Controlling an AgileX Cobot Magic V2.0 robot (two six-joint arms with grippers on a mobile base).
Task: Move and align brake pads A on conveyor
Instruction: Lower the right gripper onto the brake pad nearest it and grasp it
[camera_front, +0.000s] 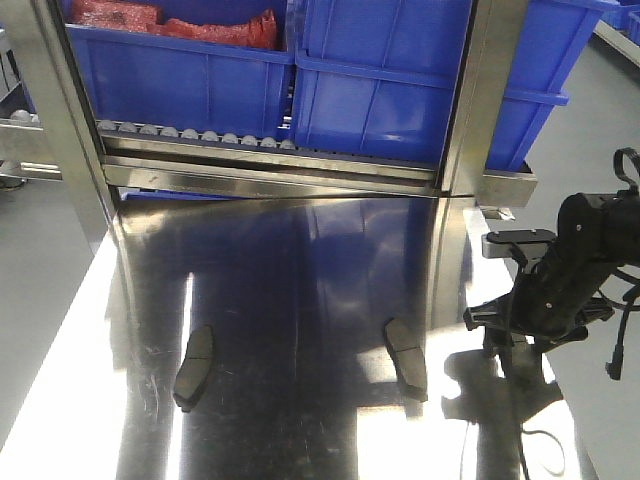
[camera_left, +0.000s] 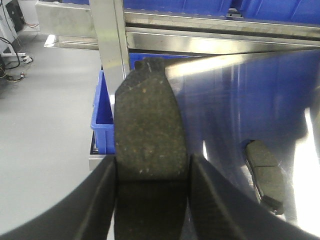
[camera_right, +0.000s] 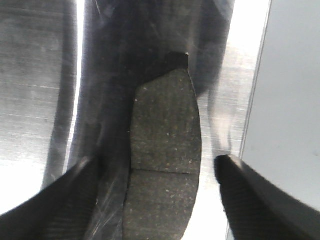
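Gripping one brake pad (camera_left: 150, 115) by its lower end, the left hand (camera_left: 152, 161) is closed on it, with the pad's end tab pointing away toward a steel post (camera_left: 107, 50). A second pad (camera_left: 264, 175) lies flat on the shiny steel counter (camera_left: 240, 90) off to that hand's right. The right hand (camera_right: 156, 161) is spread wide. Its fingers (camera_right: 75, 200) stand on either side of a third pad (camera_right: 165, 150), which lies on the counter near its edge and touches neither finger. In the front view, a left-side pad (camera_front: 195, 367) and a right-side pad (camera_front: 406, 358) lie well apart on the counter, below blue bins (camera_front: 380, 90).
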